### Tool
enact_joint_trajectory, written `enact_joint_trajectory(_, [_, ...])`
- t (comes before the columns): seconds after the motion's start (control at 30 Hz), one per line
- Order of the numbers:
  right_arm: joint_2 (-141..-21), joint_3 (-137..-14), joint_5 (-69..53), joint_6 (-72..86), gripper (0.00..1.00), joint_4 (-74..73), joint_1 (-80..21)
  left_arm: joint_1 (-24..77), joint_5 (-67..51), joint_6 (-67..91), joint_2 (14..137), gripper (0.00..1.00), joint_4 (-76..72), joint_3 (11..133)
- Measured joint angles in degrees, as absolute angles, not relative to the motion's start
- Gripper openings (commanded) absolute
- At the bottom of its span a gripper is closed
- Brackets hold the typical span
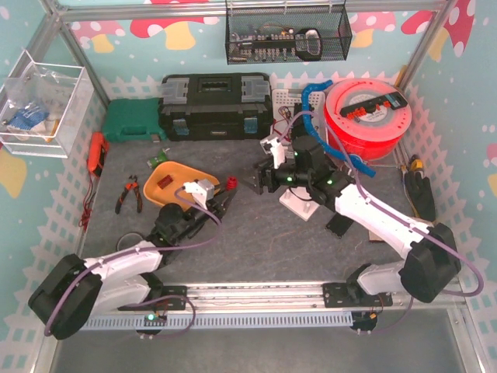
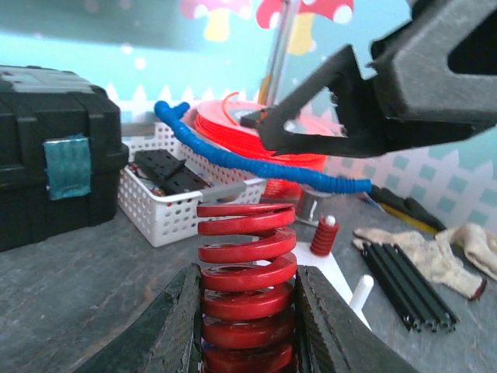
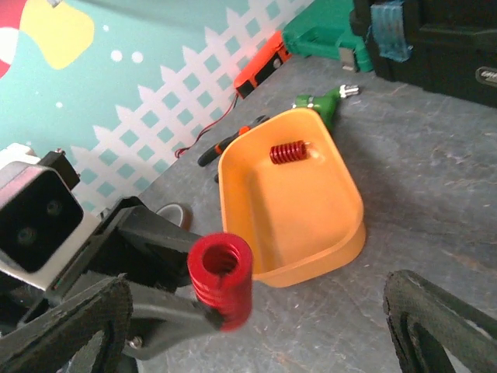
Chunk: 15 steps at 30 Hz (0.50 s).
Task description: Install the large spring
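Left gripper (image 2: 248, 326) pinches the large red spring (image 2: 247, 256) near mid-bench; right gripper (image 1: 262, 183) hovers just beside it, jaws spread wide, facing the orange tray (image 3: 342, 241).

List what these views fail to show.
Lower end of the large spring: left wrist view, hidden by the bottom edge and the left gripper.
Most of the white base: top view, under the right arm.
Contents of the wire basket: top view, too small.

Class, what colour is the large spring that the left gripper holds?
The large spring is red, seen best in the left wrist view.
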<state>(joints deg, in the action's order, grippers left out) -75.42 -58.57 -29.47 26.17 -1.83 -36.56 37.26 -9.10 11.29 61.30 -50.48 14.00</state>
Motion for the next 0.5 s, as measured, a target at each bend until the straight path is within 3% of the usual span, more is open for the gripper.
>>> enact_joint_trajectory(0.3, [-79.75, -59.07, -31.66, 25.80, 0.83, -4.12, -39.00, 39.77, -10.81, 5.06, 63.22, 0.12, -51.31, 14.04])
enact_joint_trajectory(0.4, [-81.30, -59.44, -32.29, 25.41, 0.77, -5.08, -39.92, 39.97, -11.53, 3.99, 63.33, 0.13, -51.29, 14.04])
enact_joint_trajectory(0.5, [-81.93, -59.68, -32.73, 25.19, 0.64, -5.02, -40.36, 40.16, -12.23, 3.16, 63.35, 0.13, -51.29, 14.06])
